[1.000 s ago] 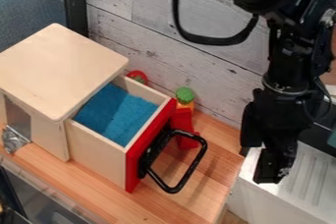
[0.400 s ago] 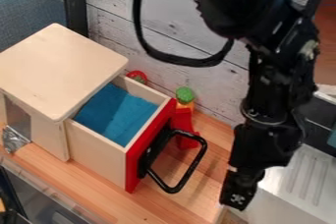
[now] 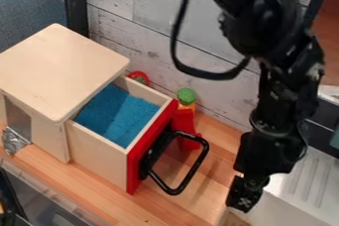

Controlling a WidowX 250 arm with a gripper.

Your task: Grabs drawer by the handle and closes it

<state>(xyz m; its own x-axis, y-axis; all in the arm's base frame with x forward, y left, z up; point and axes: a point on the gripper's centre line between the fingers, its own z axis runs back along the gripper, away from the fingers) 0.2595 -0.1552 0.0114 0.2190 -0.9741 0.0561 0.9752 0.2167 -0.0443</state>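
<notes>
Camera view: The black robot gripper (image 3: 244,200), its opening impossible to tell from here, has swung lower, right of the looped black metal handle (image 3: 193,169) and apart from it. The red-fronted wooden drawer (image 3: 100,151), left of that handle, remains open, likely awaiting a grasp.

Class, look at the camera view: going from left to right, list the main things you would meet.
Crumpled silvery piece → blue drawer lining → red drawer front → black drawer handle → the robot's black hand.
</notes>
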